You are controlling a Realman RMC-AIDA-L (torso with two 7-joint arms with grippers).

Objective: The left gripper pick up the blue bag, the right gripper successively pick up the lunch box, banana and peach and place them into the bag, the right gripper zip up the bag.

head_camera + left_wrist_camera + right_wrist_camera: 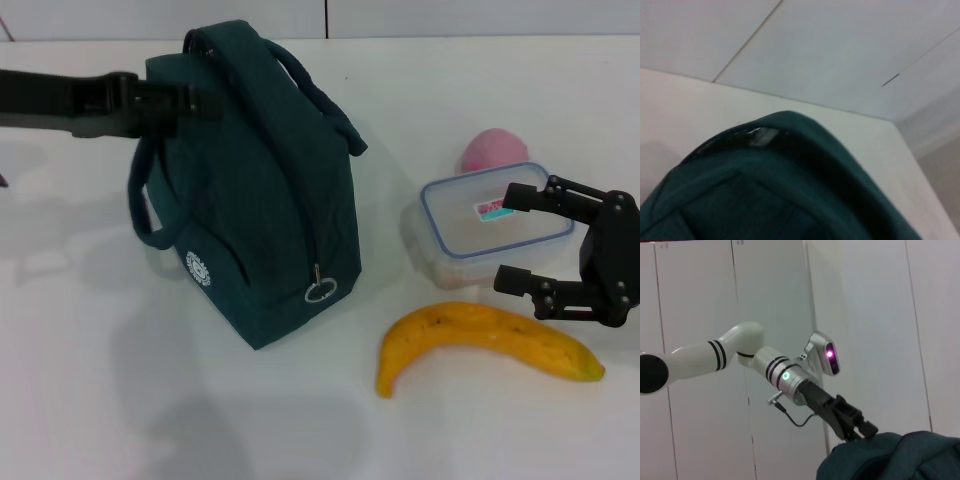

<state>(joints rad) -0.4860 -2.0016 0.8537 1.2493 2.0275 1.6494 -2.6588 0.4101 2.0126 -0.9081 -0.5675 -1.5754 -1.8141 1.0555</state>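
Left gripper (205, 102) is at the top of the blue bag (265, 200), on the side away from the lunch box; its jaws look clamped on the fabric near a handle, though the contact itself is half hidden. The bag stands upright on the counter (120, 400), zipper pull hanging low on the near face, and the top looks barely open, if at all.

Left gripper is what matters now. The right one's jaws are spread wide, one tip over the lid of the lunch box (495, 225) by the sticker, the other just off the near edge. They hold nothing yet.

The box's long axis runs roughly bag-to-gripper, but the jaws are held level above it, not straddling its short width. The right arm is clearly nearer.

Banana (485, 342) lies just in front of the box, its long axis roughly parallel. Peach (492, 150) sits just behind the box.
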